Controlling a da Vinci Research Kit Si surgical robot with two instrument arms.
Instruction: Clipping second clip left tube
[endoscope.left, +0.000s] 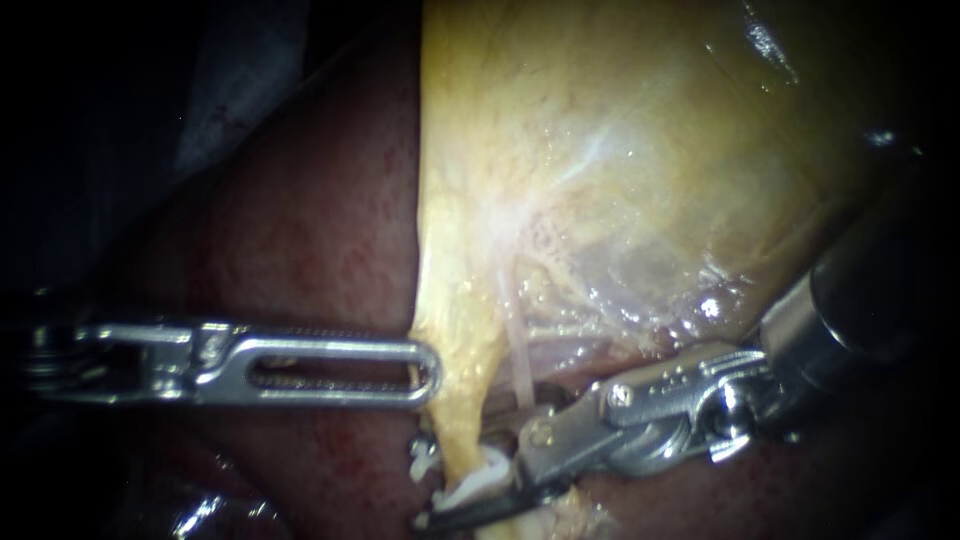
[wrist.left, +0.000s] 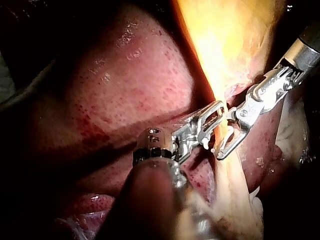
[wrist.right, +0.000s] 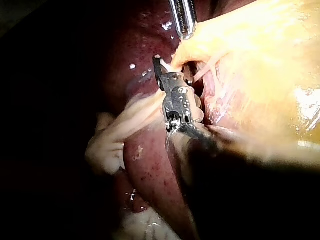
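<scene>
In from 9 o'clock in the endoscope view: left instrument (endoscope.left: 428, 372), slotted jaws laid together and clenched on the 7 o'clock edge of the gallbladder (endoscope.left: 620, 150), that edge coming to a point at the tip. In from 3 o'clock: right instrument (endoscope.left: 458, 503), jaws low at 6 o'clock, grasping a white clip (endoscope.left: 472, 487) from both sides. Clip touching the left tube (endoscope.left: 458, 435); around it or only against it, cannot tell. Left tube: a yellow strand from the gallbladder's 7 o'clock corner down to 6 o'clock, just below the left tip. At 3 o'clock of it, a thinner pale tube (endoscope.left: 520, 365), apart from the clip. Behind everything, dark red liver (endoscope.left: 320, 230), from 9 to 6 o'clock.

From the left wrist camera: the two tips near each other, not touching, yellow strand between them. From the right wrist camera: clip at the very tip of the right jaws, against the strand; left tip beyond it, on the yellow edge.
</scene>
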